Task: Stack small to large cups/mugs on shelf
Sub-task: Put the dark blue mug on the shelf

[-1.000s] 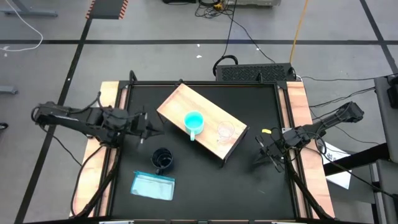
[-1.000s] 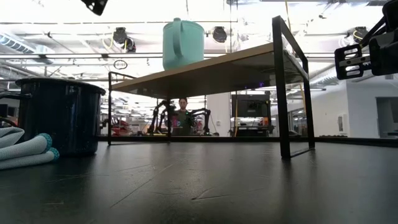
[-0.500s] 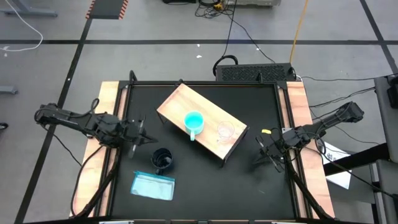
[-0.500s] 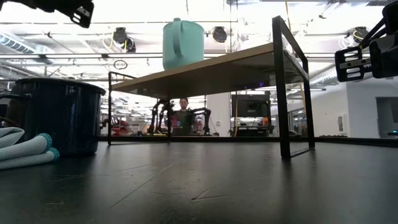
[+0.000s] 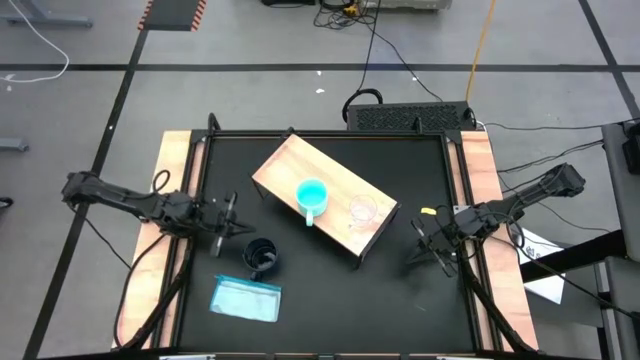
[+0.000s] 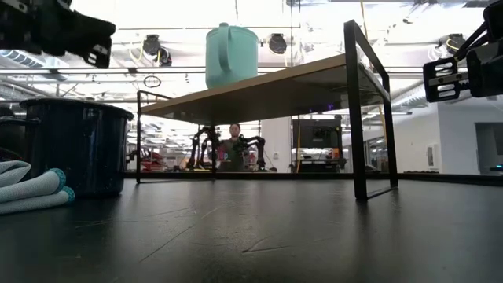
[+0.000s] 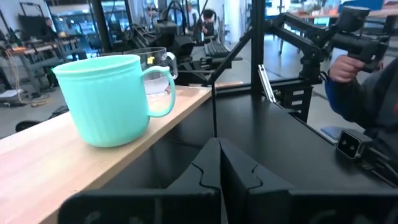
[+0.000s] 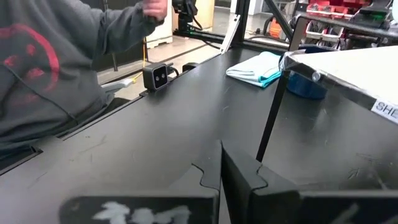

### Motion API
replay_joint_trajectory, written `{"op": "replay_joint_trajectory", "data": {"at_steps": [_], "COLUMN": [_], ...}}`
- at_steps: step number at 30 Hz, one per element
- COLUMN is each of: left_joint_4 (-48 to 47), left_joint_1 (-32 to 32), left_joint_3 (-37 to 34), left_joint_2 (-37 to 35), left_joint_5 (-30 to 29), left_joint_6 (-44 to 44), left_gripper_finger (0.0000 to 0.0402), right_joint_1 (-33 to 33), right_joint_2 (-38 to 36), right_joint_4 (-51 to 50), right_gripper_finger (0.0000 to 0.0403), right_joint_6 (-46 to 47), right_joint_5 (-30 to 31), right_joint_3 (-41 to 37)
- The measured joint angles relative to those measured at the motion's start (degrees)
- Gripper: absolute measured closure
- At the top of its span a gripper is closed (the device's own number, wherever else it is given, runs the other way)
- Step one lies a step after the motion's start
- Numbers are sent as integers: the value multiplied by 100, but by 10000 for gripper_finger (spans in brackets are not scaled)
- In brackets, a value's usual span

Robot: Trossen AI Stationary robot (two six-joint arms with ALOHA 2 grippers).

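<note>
The left hand (image 5: pixel 222 222), fingers closed on nothing, hovers left of center just above the dark mug (image 5: pixel 261 257) — 2 cups, turquoise mug (image 5: pixel 312 197) and clear cup (image 5: pixel 361 211), sit on the shelf (image 5: pixel 282 165); the right hand (image 5: pixel 428 243) waits at right, closed too.

Two dark jointed arms with black cables, each ending in a black two-finger gripper, left (image 5: pixel 222 222) and right (image 5: pixel 430 246).

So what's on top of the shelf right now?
On the shelf stand the turquoise mug and the clear cup. The navy mug sits on the table.
</note>
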Motion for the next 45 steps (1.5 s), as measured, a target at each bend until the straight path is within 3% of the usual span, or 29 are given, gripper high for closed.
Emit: {"op": "replay_joint_trajectory", "data": {"at_steps": [5, 15, 21, 28, 45], "left_joint_4": [574, 827, 706, 713, 580], "left_joint_1": [0, 0, 0, 0, 0], "left_joint_3": [-428, -947, -950, -948, -946], "left_joint_2": [4, 7, 7, 7, 17], "left_joint_5": [44, 204, 215, 213, 210], "left_joint_6": [66, -130, 27, 343, 389], "left_gripper_finger": [401, 401, 401, 401, 401], "right_joint_1": [-1, 0, -1, -5, -12], "right_joint_2": [-2, -2, -2, 0, 2], "right_joint_4": [157, 662, 848, 930, 962], "right_gripper_finger": [403, 403, 403, 403, 403], "right_joint_6": [-7, -142, -342, -415, -498], "right_joint_5": [2, 6, 64, 780, 807], "right_joint_3": [2, 2, 2, 2, 2]}}
